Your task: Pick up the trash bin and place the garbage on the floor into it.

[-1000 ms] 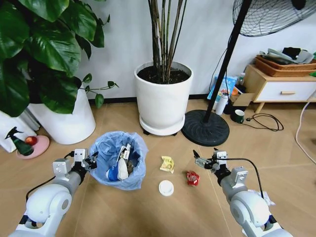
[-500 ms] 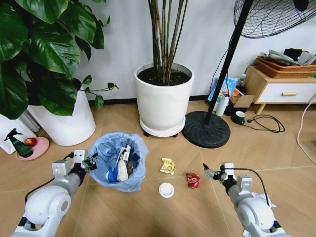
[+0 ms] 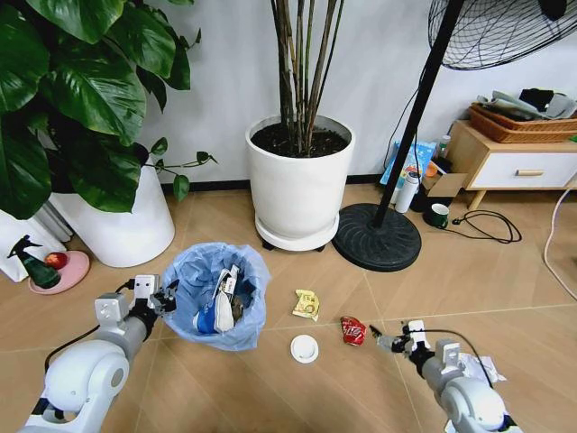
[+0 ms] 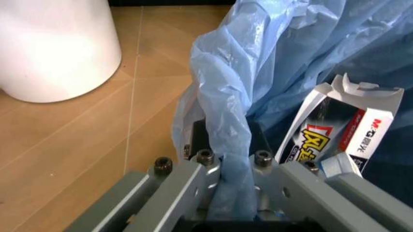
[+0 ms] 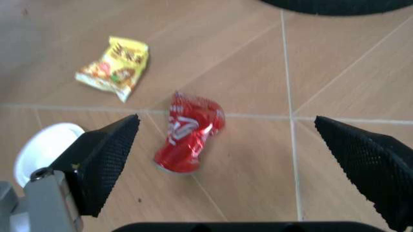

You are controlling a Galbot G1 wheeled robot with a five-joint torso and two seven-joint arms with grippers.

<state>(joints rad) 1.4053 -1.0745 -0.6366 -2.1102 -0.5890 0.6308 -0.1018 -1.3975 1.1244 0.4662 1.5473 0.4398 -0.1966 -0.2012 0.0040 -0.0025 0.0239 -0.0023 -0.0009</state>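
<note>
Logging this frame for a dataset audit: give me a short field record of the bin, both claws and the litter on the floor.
bin: trash bin on floor, blue liner, boxes inside
left claw: left claw shut on the liner at the rim
right claw: right claw open, low, facing red can
litter on floor: yellow wrapper, white lid, red can
floor: floor

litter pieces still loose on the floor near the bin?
3: yellow wrapper beside the trash bin, white lid nearer the robot, red can ahead of the right gripper. More may be hidden.
</note>
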